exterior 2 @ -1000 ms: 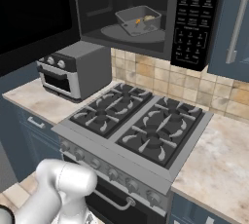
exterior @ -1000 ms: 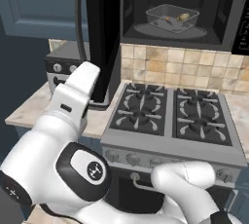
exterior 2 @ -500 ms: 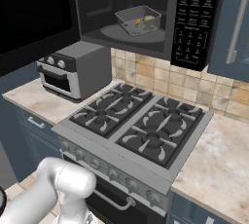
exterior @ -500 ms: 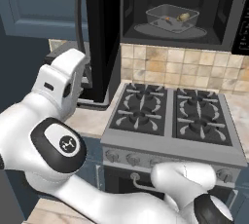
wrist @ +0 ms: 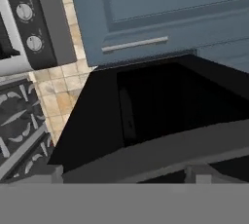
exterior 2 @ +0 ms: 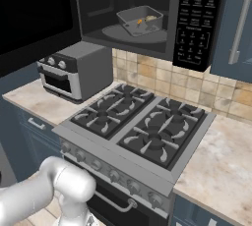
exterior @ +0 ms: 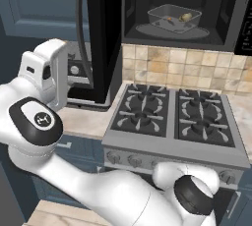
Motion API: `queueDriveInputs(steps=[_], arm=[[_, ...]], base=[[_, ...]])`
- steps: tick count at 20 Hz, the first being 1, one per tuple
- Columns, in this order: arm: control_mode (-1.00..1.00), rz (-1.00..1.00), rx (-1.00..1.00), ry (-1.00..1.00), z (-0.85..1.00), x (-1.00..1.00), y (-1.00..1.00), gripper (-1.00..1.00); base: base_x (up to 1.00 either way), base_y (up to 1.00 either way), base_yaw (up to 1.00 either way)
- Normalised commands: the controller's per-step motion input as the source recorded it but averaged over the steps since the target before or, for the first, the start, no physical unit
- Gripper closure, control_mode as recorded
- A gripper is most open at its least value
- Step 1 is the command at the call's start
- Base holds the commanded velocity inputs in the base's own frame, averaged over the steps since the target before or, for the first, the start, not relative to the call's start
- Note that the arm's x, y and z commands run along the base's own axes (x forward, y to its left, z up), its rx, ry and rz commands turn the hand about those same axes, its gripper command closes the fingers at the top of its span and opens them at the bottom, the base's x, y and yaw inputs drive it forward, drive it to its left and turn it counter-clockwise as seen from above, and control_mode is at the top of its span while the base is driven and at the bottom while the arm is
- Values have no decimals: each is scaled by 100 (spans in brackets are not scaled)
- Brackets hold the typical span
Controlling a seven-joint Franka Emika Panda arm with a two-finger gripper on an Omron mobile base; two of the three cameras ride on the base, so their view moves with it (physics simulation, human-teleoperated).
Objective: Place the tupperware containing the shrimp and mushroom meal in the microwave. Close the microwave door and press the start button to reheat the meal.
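One microwave [exterior 2: 147,18], door [exterior: 101,33] open; one clear tub [exterior: 174,17] inside, holding one shrimp [exterior: 169,19] and a mushroom lump [exterior: 185,17]; one toaster oven [exterior 2: 74,70] left; one stove [exterior 2: 138,127] with four burners.

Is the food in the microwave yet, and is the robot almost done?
Done: the tupperware with the shrimp and mushroom meal sits on the turntable inside the microwave. In hand: the arm is swung round behind the open microwave door, with the hand camera close against its dark window. Left: shutting the door, then pressing start on the keypad.
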Motion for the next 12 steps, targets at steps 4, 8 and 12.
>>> queueDriveInputs(steps=[4, 8, 12], arm=[[-100, -11, -6, 9, 0, 44, 2, -100], [-100, -15, -4, 7, 0, 42, 0, -100], [-100, -16, -5, 9, 0, 47, 0, -100]], base=[[0, 0, 0], [0, 0, 0], [0, 0, 0]])
